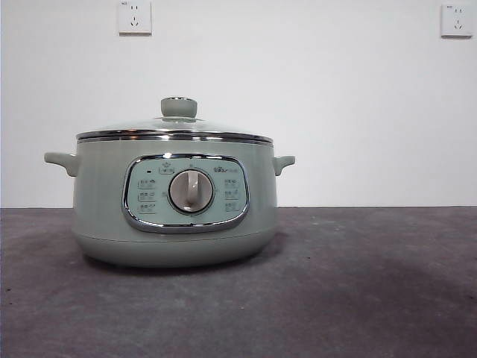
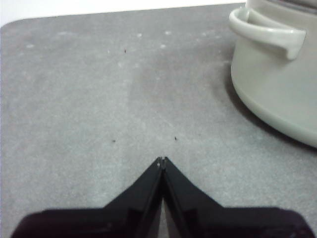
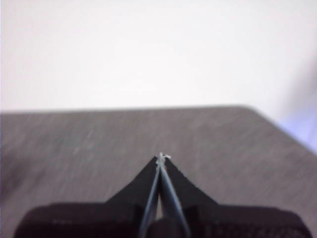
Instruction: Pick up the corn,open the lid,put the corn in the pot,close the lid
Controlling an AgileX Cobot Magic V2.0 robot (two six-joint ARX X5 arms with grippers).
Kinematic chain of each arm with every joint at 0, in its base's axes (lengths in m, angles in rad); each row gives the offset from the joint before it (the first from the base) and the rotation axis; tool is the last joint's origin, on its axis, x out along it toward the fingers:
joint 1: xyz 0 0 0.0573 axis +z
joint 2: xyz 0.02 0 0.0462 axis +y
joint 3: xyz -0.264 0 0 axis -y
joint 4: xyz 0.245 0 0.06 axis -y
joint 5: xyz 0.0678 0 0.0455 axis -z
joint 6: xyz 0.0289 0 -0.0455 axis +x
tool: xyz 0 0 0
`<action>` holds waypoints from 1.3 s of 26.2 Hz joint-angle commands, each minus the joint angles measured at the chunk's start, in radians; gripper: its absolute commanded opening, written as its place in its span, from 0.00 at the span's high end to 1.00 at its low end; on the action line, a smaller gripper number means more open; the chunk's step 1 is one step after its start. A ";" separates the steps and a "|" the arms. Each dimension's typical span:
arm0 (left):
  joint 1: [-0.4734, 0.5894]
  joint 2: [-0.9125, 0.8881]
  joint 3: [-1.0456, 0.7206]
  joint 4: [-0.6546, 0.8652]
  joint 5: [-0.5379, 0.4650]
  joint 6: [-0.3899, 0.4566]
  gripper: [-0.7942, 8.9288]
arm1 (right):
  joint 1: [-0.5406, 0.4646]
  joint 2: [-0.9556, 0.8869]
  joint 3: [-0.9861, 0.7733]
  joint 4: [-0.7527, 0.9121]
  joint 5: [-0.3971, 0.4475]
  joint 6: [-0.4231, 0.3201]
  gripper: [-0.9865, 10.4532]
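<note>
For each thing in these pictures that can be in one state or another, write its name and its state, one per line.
lid: closed, seated on the pot's rim.
pot: upright on the table, covered; contents cannot be made out.
dial: pointer standing vertical.
left gripper: fingers shut, empty, over bare table beside the pot.
right gripper: fingers shut, empty, over bare table.
corn: not in view.

My left gripper has both jaws pressed together, tips meeting, holding nothing, angled down over the tabletop. My right gripper is the same: jaws closed tip to tip, empty, hovering higher.
</note>
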 commanded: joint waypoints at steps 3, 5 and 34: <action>0.003 0.032 -0.011 0.005 -0.002 -0.006 0.92 | -0.006 -0.084 -0.109 0.012 -0.029 0.006 0.91; 0.003 0.050 -0.011 0.005 -0.002 -0.006 0.92 | -0.006 -0.106 -0.138 -0.016 -0.044 0.008 0.91; 0.003 0.081 -0.010 0.021 -0.002 -0.006 0.92 | -0.076 -0.108 -0.138 -0.143 -0.069 0.050 0.91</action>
